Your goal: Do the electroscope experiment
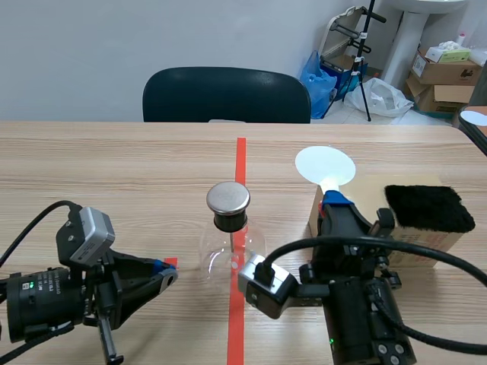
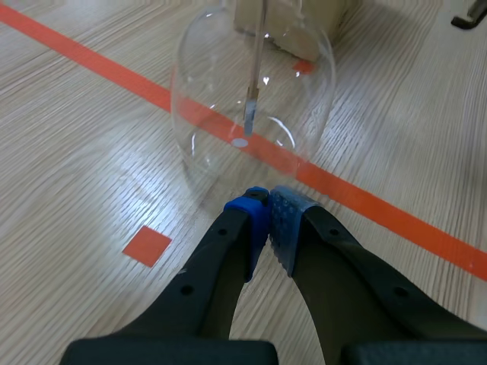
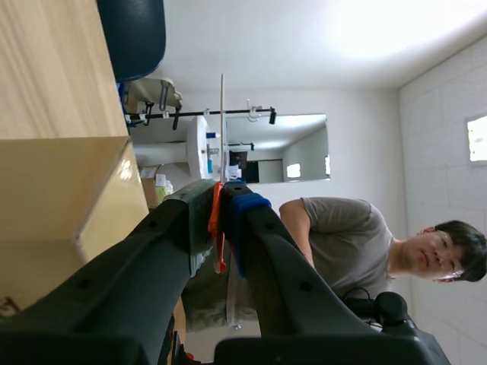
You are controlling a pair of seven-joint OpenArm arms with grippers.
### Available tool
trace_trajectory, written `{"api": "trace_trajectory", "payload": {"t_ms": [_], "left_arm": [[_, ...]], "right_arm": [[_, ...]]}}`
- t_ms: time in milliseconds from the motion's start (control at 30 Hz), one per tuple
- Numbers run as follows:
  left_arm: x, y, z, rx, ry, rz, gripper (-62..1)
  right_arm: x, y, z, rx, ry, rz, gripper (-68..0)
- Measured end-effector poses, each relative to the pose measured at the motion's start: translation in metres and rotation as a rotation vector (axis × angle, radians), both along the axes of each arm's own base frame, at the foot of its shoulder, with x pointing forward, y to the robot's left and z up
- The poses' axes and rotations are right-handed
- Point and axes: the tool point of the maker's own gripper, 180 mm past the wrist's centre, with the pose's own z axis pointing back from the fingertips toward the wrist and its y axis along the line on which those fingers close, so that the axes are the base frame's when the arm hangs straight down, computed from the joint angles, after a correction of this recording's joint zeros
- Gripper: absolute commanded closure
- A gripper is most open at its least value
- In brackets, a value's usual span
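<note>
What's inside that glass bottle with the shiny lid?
A thin metal rod hangs down the middle of the glass bottle, with a small strip at its end. Where the rod joins the top is covered by the black stopper under the metal cap.

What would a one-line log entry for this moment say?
left gripper: shut, empty, glass electroscope just ahead | right gripper: shut on white disc | black cloth: on box

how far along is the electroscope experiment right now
Done: the right end effector is shut on the white disc. In hand: the disc sits raised near the black cloth; whether it's been rubbed can't be told. Remaining: bringing it to the electroscope's metal cap. The left end effector is shut, empty.
</note>
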Motion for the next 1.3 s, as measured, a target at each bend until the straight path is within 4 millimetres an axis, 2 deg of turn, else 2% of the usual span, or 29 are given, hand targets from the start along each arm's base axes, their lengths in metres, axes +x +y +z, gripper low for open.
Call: {"api": "trace_trajectory", "payload": {"t_ms": [167, 300, 700, 900, 1300], "left_arm": [[0.003, -0.010, 0.001, -0.016, -0.012, 0.020, -3.0], [0.006, -0.010, -0.004, 0.014, -0.020, 0.037, -3.0], [0.010, -0.014, -0.001, 0.000, -0.030, 0.040, -3.0], [0.010, -0.014, 0.000, 0.000, -0.030, 0.040, -3.0], [0.010, -0.018, 0.000, -0.010, -0.031, 0.042, -3.0]], "right_arm": [[-0.002, 0.001, -0.002, -0.002, 0.008, 0.008, -1.1], [-0.003, 0.002, -0.003, -0.003, 0.010, 0.013, -1.1], [-0.004, 0.003, -0.003, -0.003, 0.010, 0.019, -1.1], [-0.003, 0.004, 0.004, 0.009, -0.004, 0.020, -1.0], [-0.009, 0.008, -0.001, 0.004, 0.014, 0.043, -1.1]]}}
